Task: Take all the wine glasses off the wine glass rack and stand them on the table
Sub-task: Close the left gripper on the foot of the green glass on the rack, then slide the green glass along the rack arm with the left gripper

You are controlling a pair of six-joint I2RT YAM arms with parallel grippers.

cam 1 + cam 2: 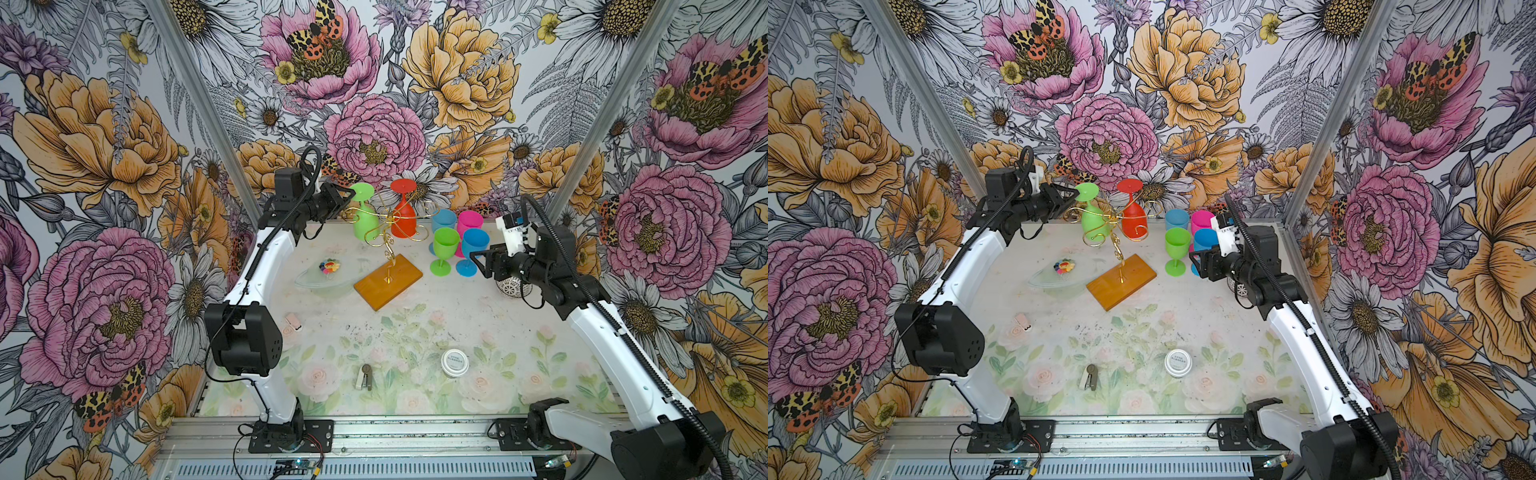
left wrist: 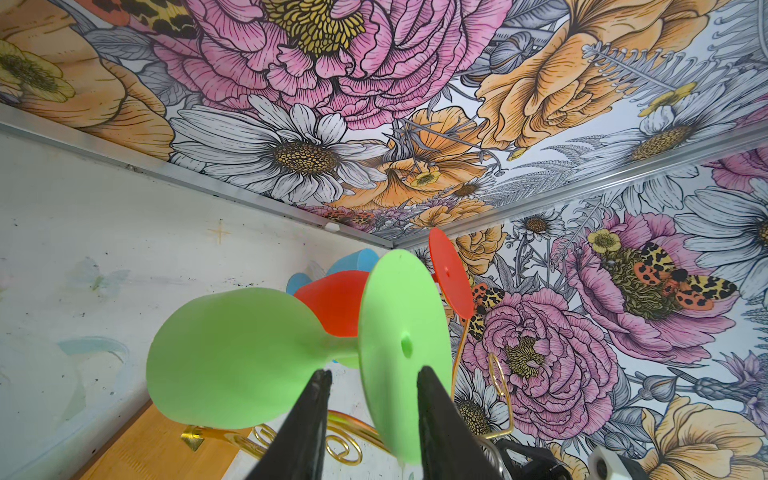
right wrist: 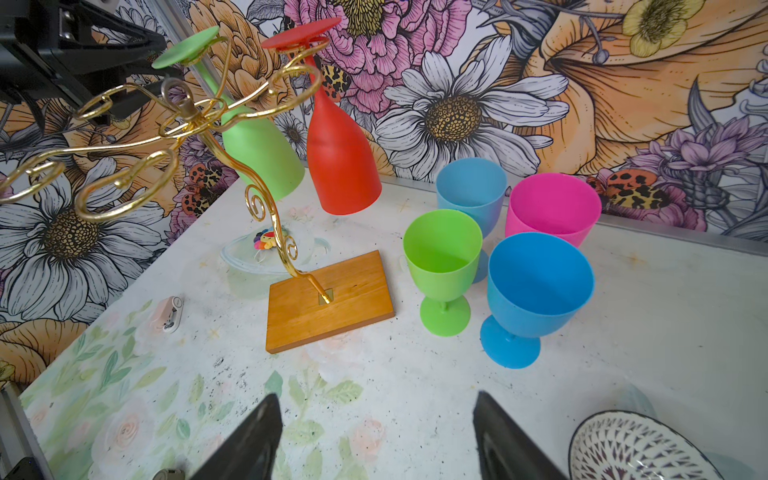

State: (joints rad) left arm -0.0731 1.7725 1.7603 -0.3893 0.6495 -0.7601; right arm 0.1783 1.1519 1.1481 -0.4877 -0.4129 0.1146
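Observation:
The wine glass rack (image 1: 388, 282) (image 1: 1121, 280) is gold scrolled wire on an orange-brown wooden base (image 3: 328, 299). A green wine glass (image 1: 365, 224) (image 1: 1093, 222) (image 2: 232, 357) hangs upside down from it, and beside that a red wine glass (image 1: 404, 220) (image 3: 340, 158). My left gripper (image 1: 345, 194) (image 1: 1069, 196) (image 2: 372, 372) is up at the green glass's foot. Its fingers are partly open and straddle the rim of the foot disc (image 2: 403, 332), with a gap on one side. My right gripper (image 1: 478, 257) (image 3: 376, 405) hovers open and empty above the table near the upright cups.
Upright goblets stand right of the rack: green (image 1: 444, 249), blue (image 1: 473, 249), pink (image 1: 469, 224) and another blue (image 1: 444, 220). A small colourful flower-shaped thing lies left of the base. A patterned bowl (image 3: 640, 449) sits under my right arm. A round tin (image 1: 455, 363) lies near the front.

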